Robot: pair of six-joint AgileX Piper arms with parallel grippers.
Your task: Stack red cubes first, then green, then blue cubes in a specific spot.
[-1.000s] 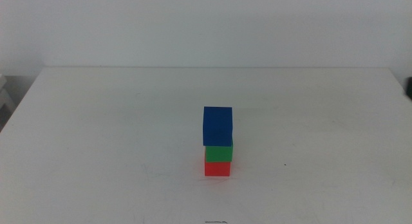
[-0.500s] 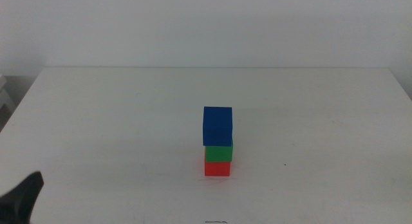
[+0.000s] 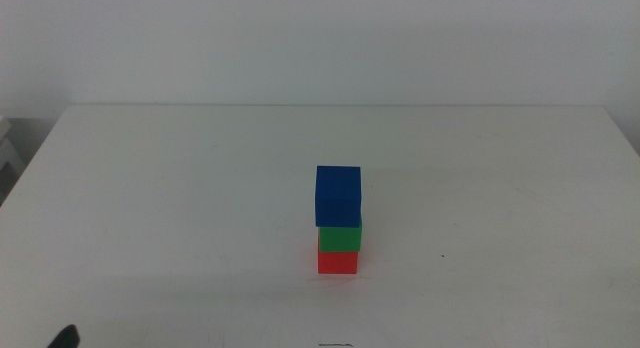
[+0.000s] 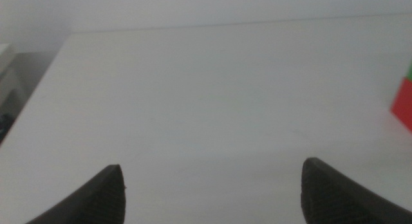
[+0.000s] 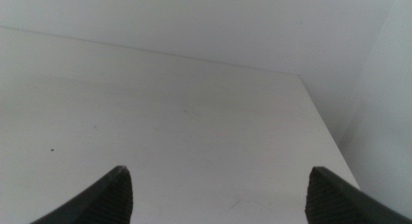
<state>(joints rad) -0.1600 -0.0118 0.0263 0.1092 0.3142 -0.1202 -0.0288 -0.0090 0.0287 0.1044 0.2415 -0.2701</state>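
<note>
A lab-like setup: bare white table [image 3: 180, 188] against blank wall [image 3: 320, 38].

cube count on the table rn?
3, one stack mid-table: small matte red cube at the bottom, green cube on it, deep-blue cube on top. None visible elsewhere.

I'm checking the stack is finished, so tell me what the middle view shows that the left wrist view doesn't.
Only the middle view shows the whole stack: blue cube on green cube on red cube, with no gripper touching it. Only the left wrist view shows the left gripper with jaws wide apart and nothing between them. Both show the white table and the red cube, which the wrist view catches only at its edge with a sliver of green above.
</note>
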